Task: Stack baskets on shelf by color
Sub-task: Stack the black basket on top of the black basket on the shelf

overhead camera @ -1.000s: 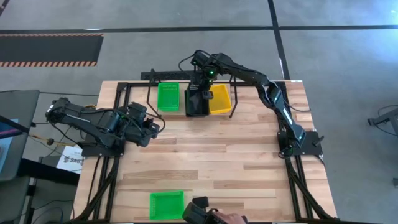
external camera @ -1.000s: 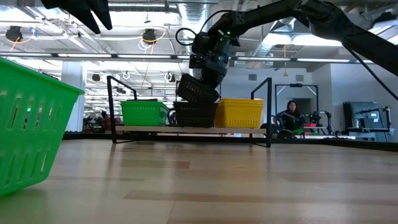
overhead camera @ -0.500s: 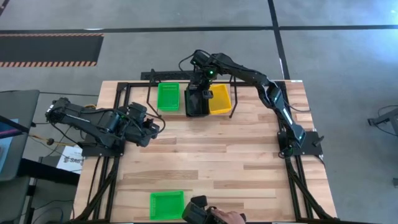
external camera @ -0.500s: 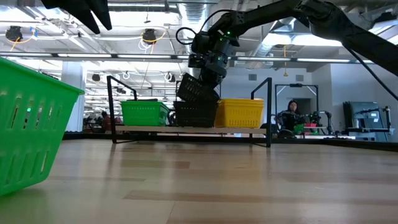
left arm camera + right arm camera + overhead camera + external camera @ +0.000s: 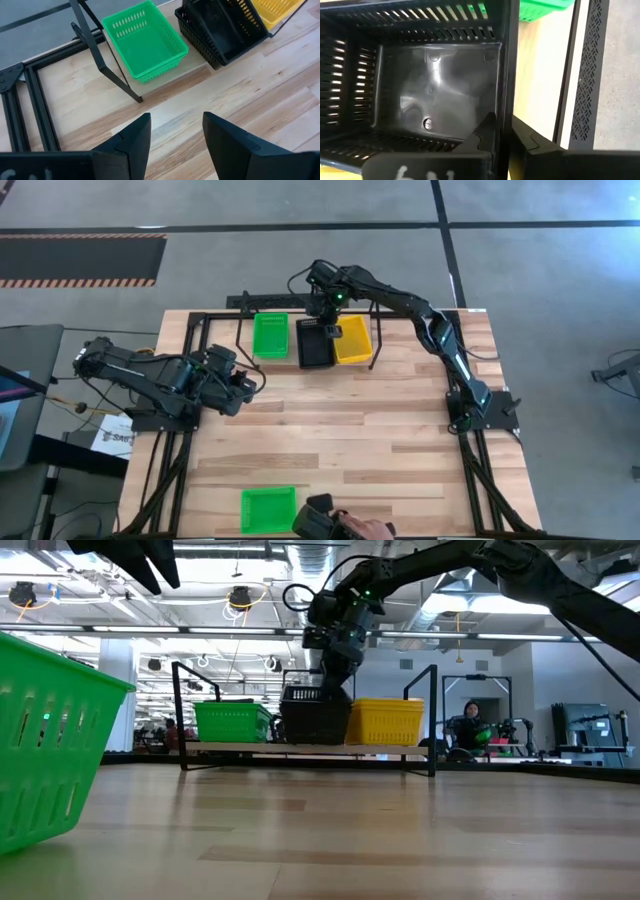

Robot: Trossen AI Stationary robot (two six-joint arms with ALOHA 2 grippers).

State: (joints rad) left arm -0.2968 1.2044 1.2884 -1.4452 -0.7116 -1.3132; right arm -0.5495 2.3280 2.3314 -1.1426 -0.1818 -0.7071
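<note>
High view: the shelf (image 5: 300, 366) stands at the far edge of the table (image 5: 340, 430), carrying a green basket (image 5: 270, 335), a black basket (image 5: 316, 345) and a yellow basket (image 5: 352, 341) side by side. The right gripper (image 5: 326, 326) sits at the far rim of the black basket. Right wrist view shows its fingers (image 5: 487, 134) slightly parted, one on each side of the basket wall, with a narrow gap visible; whether they still grip cannot be told. The left gripper (image 5: 243, 383) waits over the table's left side, fingers partly open and holding nothing. A second green basket (image 5: 268, 509) lies at the near edge.
</note>
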